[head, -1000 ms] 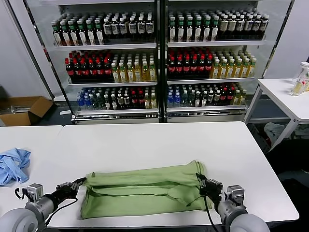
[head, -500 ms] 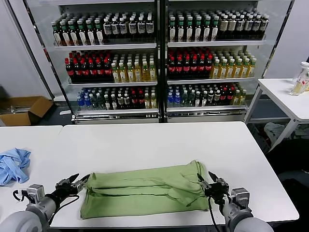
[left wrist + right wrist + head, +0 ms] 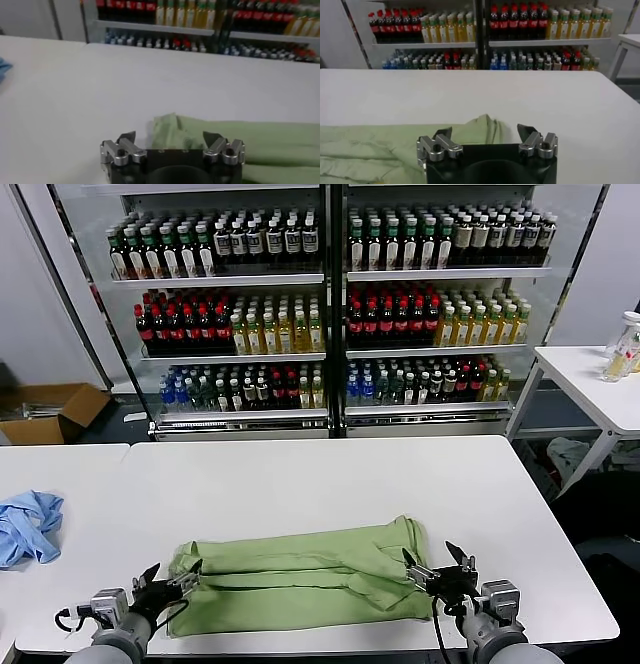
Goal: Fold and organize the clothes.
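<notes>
The shirt (image 3: 300, 576) is lying folded lengthwise on the tabletop (image 3: 330, 484); both grippers, left (image 3: 172, 583) and right (image 3: 433, 568), are hovering with fingers spread, crosswise folds remaining.

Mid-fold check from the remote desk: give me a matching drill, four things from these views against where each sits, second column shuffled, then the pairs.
Things:
1. green shirt
2. blue cloth
3. left gripper
4. right gripper

Places or states:
A. open, at the shirt's right end
B. crumpled on the neighbouring table to the left
C. folded into a long band near the white table's front edge
D. open, at the shirt's left end

Pairs: 1-C, 2-B, 3-D, 4-A
</notes>
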